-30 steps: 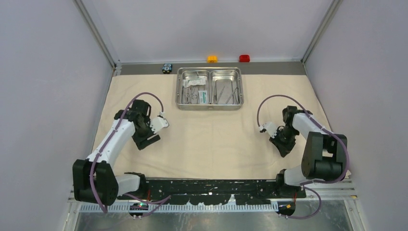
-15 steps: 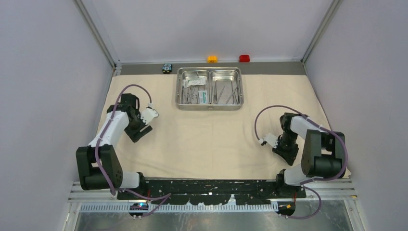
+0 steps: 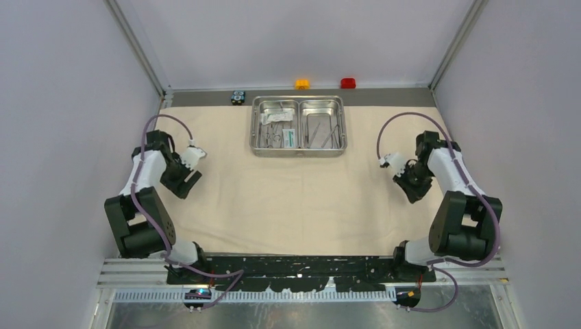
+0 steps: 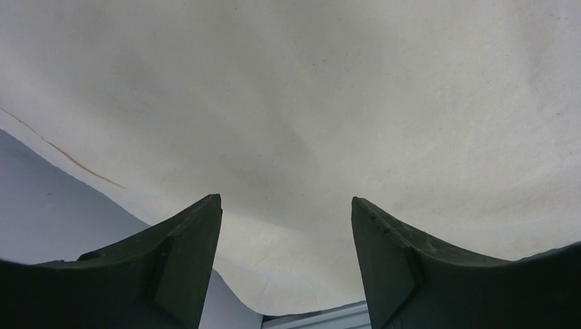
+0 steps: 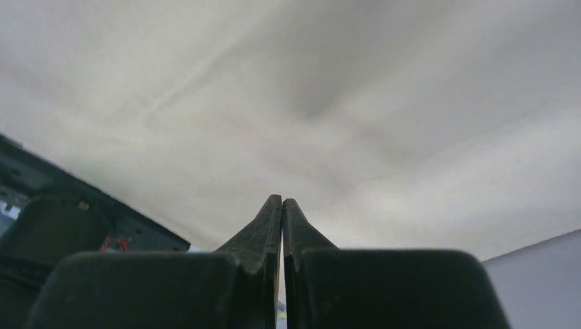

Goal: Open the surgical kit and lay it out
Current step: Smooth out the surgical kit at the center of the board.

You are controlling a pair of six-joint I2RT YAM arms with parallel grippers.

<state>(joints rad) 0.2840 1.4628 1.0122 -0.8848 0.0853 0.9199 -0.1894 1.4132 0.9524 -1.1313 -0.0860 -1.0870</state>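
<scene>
Two grippers sit low over the beige cloth wrap (image 3: 301, 199), near its side edges: the left gripper (image 4: 286, 202) with jaws well apart, the right gripper (image 5: 282, 200) with fingers pressed together. The wrap lies spread flat on the counter. At its far edge rests the steel tray (image 3: 299, 153), with ring-handled forceps (image 3: 274, 133) and a white-and-green packet (image 3: 290, 138) in the left compartment and thin straight tools (image 3: 322, 131) in the right.

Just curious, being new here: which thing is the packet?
On the big beige cloth, a shiny steel tray sits at the far edge. The packet lies at the right of its left compartment: the only white-and-green thing among grey metal tools.
</scene>
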